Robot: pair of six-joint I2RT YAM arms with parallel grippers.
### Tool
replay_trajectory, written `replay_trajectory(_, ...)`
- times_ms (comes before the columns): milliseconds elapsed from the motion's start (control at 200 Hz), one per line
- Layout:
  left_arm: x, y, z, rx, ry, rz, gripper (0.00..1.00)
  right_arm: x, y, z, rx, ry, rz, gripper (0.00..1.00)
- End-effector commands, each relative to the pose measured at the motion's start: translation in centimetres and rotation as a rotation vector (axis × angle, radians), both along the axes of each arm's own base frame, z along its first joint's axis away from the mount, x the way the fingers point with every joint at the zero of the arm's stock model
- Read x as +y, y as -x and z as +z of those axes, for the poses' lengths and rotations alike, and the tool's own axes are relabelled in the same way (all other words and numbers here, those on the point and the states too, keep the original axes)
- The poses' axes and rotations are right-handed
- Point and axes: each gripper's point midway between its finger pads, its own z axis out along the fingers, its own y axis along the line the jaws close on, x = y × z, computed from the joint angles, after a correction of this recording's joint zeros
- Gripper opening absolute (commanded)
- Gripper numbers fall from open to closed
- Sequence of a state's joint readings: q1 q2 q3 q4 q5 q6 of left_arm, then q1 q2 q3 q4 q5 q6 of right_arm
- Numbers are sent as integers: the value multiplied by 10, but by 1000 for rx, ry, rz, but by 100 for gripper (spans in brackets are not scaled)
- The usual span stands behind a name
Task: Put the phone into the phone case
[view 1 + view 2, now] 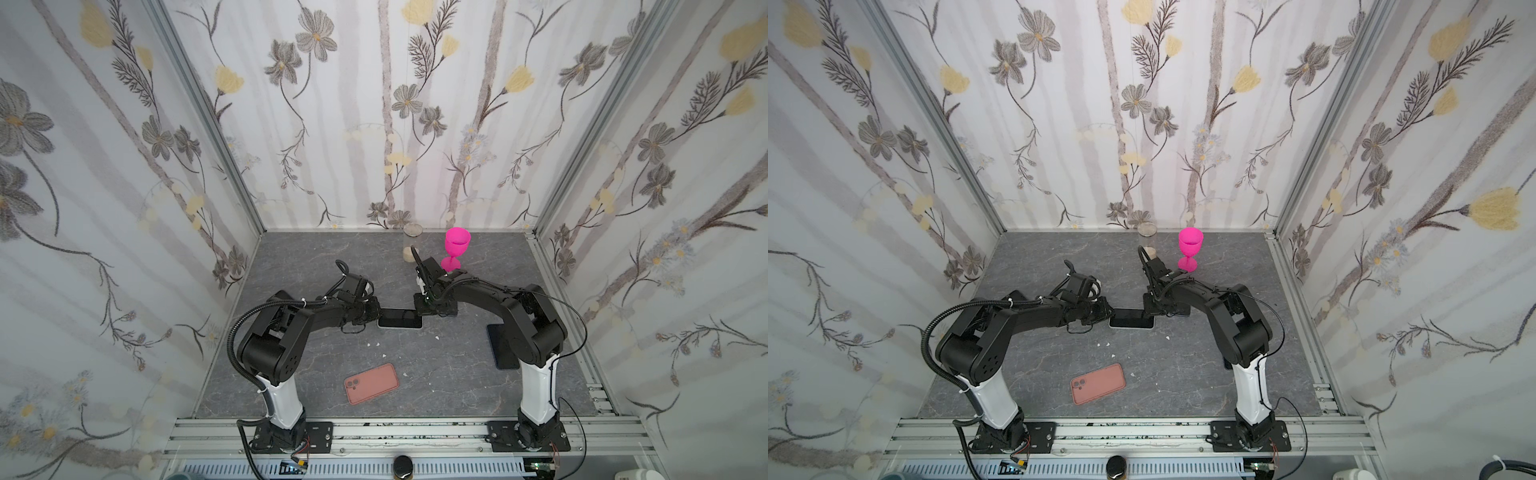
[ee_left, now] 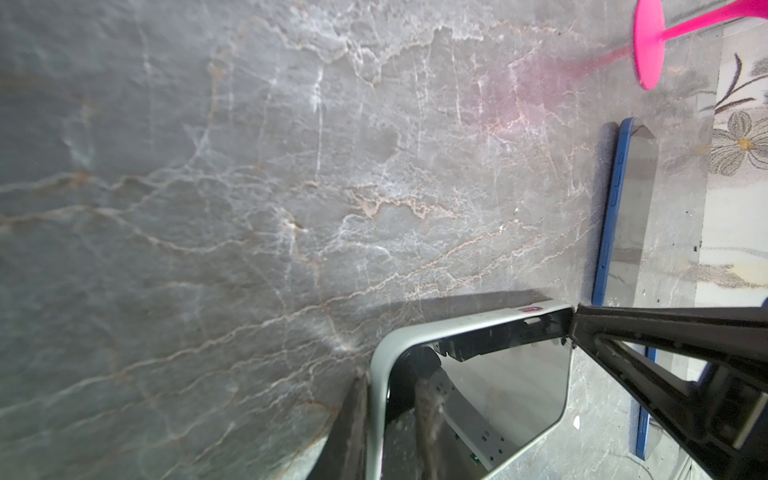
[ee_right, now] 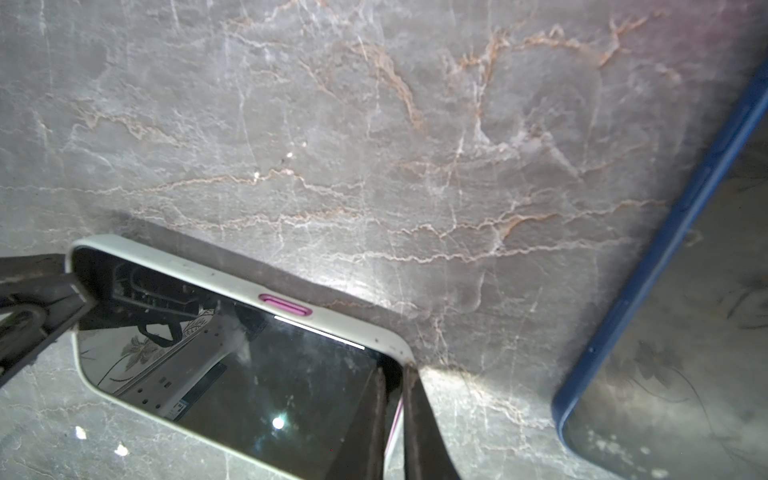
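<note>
Phone (image 1: 399,321) screen-up on tabletop (image 1: 299,257), inside pale case (image 3: 232,286), my left jaws pinching one end wall, my right jaws nipping the opposite corner rim, ends hidden under my wrists in both top views

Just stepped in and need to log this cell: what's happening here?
Both arms meet mid-table over a phone lying screen-up in a light phone case. The left gripper pinches the case rim at one end, the right gripper at the opposite end. The phone looks nearly seated, one edge perhaps proud. A brown-pink case lies untouched nearer the front.
</note>
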State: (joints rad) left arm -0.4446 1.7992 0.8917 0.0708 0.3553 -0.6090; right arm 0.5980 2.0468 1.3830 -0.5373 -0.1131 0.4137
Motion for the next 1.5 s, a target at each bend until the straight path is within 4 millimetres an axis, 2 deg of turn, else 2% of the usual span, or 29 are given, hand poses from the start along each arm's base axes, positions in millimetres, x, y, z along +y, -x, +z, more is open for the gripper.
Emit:
replay_trajectory(0, 0, -2, 2, -9, 1, 10, 20, -12, 35, -37, 154, 68, 22, 12)
replay_trajectory(165, 1, -4, 5, -19, 2, 14, 20, -7, 31, -26, 126, 56, 26, 12)
replay_trajectory(315, 2, -15, 27, -70, -3, 16, 20, 6, 18, 2, 51, 8, 47, 16)
replay_trajectory(460, 8, -30, 65, -174, -27, 27, 20, 22, -1, 42, -57, -49, 73, 19)
replay_trajectory(585, 13, -38, 100, -260, -45, 36, 20, 25, -15, 77, -145, -66, 62, 20)
replay_trajectory(834, 29, -34, 176, -467, -66, 47, 23, 30, -22, 140, -327, -104, 76, 27)
replay_trajectory(979, 42, -20, 209, -591, -111, 31, 29, 33, -23, 181, -493, -127, 105, 30)
replay_trajectory(1044, 48, -12, 214, -629, -138, 21, 33, 31, -23, 204, -594, -126, 105, 31)
replay_trajectory(1054, 50, -9, 221, -650, -136, 23, 34, 31, -23, 205, -602, -126, 104, 31)
replay_trajectory(1104, 56, 0, 229, -693, -149, 26, 39, 30, -22, 224, -678, -136, 104, 31)
replay_trajectory(1129, 59, 5, 232, -712, -153, 26, 43, 32, -22, 226, -703, -135, 108, 32)
replay_trajectory(1149, 62, 8, 234, -728, -159, 25, 46, 30, -18, 246, -762, -154, 107, 32)
replay_trajectory(1169, 64, 12, 236, -743, -163, 27, 50, 30, -17, 251, -783, -159, 110, 32)
replay_trajectory(1229, 73, 23, 237, -777, -175, 38, 59, 30, -12, 270, -872, -166, 114, 33)
replay_trajectory(1334, 83, 46, 237, -836, -179, 29, 67, 32, 5, 298, -1017, -171, 163, 35)
replay_trajectory(1389, 85, 58, 235, -862, -170, 13, 68, 29, 10, 305, -1070, -178, 188, 35)
replay_trajectory(1414, 86, 63, 236, -877, -163, 9, 69, 40, 23, 307, -1083, -199, 236, 35)
replay_trajectory(1494, 86, 79, 234, -919, -120, -14, 69, 43, 35, 312, -1110, -200, 303, 35)
